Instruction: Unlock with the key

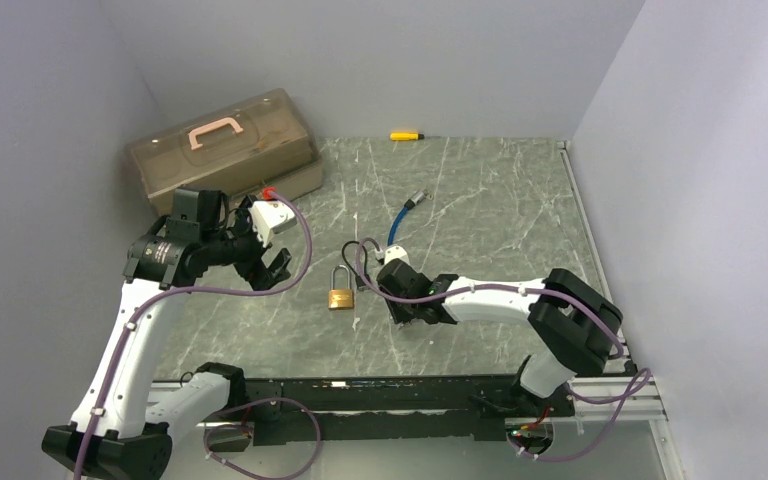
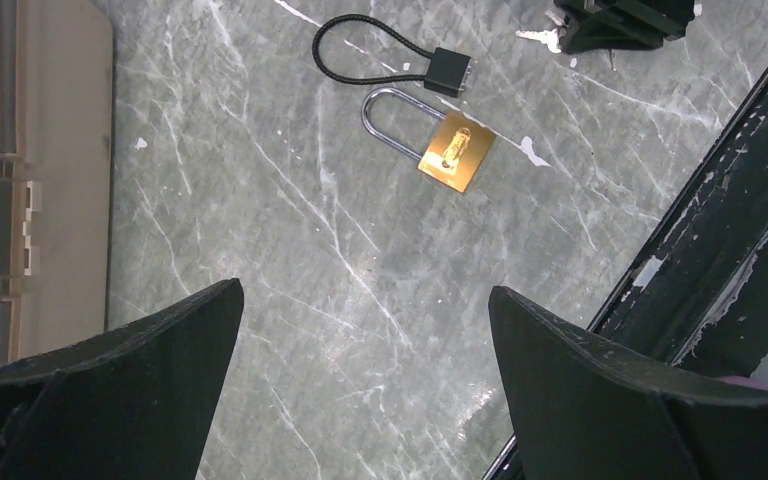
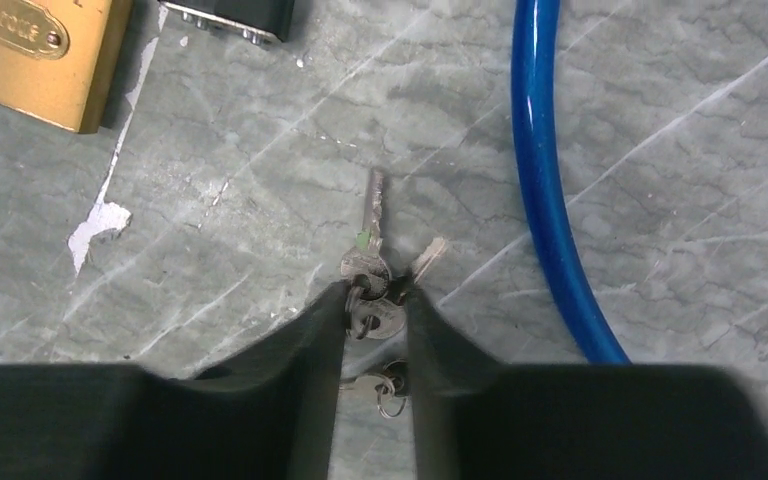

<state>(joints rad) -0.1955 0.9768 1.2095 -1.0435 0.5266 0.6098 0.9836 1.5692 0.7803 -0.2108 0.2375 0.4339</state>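
A grey marble table [image 1: 500, 200] carries a tan toolbox [image 1: 225, 150] at its far left corner. The left gripper [image 2: 365, 330] hangs above the tabletop, jaws spread wide and holding nothing. A blue cable [image 3: 545, 180] lies near the middle. The brass padlock [image 2: 455, 152] lies flat at the centre, just beside a black cable lock [image 2: 448, 70]. To the padlock's right, the right gripper [image 3: 375, 310] is down at the table, pinching the heads of a bunch of keys [image 3: 368, 270].
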